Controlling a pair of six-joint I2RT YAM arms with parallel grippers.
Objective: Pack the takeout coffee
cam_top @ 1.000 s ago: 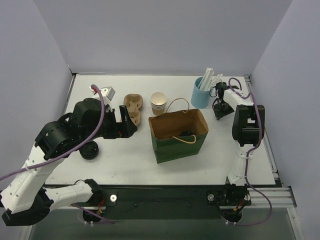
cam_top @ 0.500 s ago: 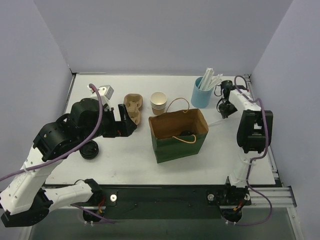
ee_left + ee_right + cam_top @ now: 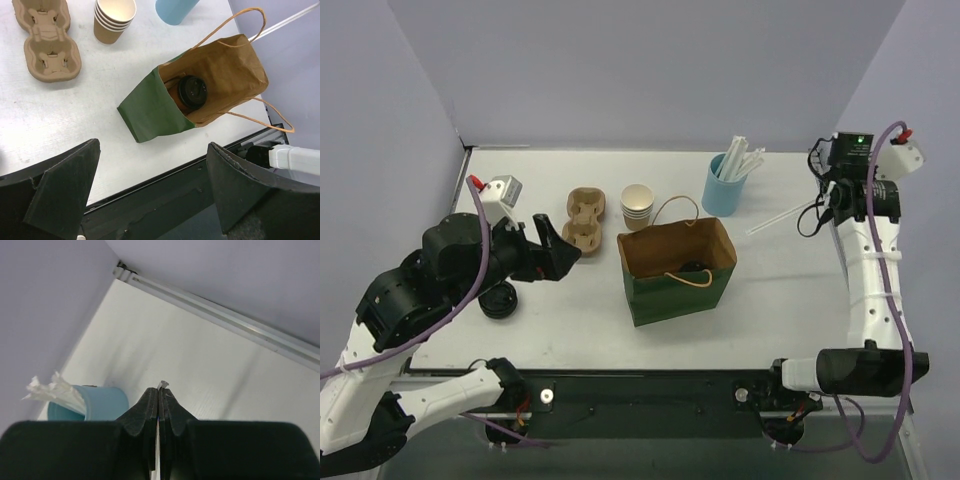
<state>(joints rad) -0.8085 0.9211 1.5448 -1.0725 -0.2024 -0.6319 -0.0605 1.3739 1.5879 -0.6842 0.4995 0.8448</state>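
Observation:
The takeout coffee [image 3: 192, 92], a cup under a black lid, stands inside the green paper bag [image 3: 150, 107] with a brown lining and rope handles. In the top view only a dark bit of the lid [image 3: 695, 267] shows inside the bag [image 3: 675, 285]. My left gripper [image 3: 555, 245] hovers left of the bag, its jaws wide open and holding nothing [image 3: 152, 145]. At the far right, my right gripper [image 3: 817, 207] is raised and shut on a white wrapped straw [image 3: 775, 220]. The straw's tip [image 3: 162, 384] pokes out between the pressed fingers [image 3: 150, 405].
A pulp cup carrier [image 3: 584, 218] and a stack of lidless cups [image 3: 637, 205] sit behind the bag on the left. A blue cup of straws [image 3: 723, 185] stands at the back right. Black lids [image 3: 500, 300] lie under my left arm.
My right gripper closed on a straw and lifted it up and to the right, away from the blue cup. My left arm stayed about where it was.

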